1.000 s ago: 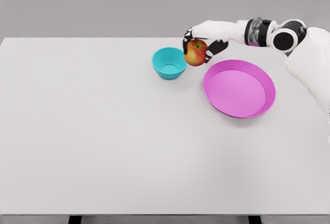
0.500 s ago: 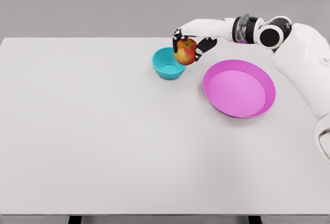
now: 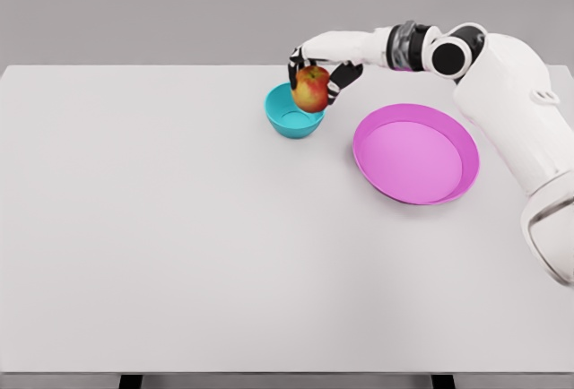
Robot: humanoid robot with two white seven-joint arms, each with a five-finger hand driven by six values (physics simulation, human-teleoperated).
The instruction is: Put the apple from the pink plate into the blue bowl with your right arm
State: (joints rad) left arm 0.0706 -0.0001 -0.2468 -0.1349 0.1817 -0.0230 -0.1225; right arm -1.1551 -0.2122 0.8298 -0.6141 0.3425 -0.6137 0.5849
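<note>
- Reaching in from the right side, the right hand (image 3: 316, 64) has its fingers curled around the apple (image 3: 311, 89), clasping it from above and behind.
- Red and yellow, the apple hangs in that grasp over the right part of the blue bowl (image 3: 289, 117), partly covering the bowl's far right rim; it looks raised above the bowl, not resting inside.
- To the right of the bowl, a little apart, the pink plate (image 3: 415, 154) lies with nothing on it.
- Both dishes sit toward the far side of the white table (image 3: 179, 228).
- No left arm shows anywhere.
- Progress, as I judge it: pickup and carry look done; lowering and release remain.
</note>
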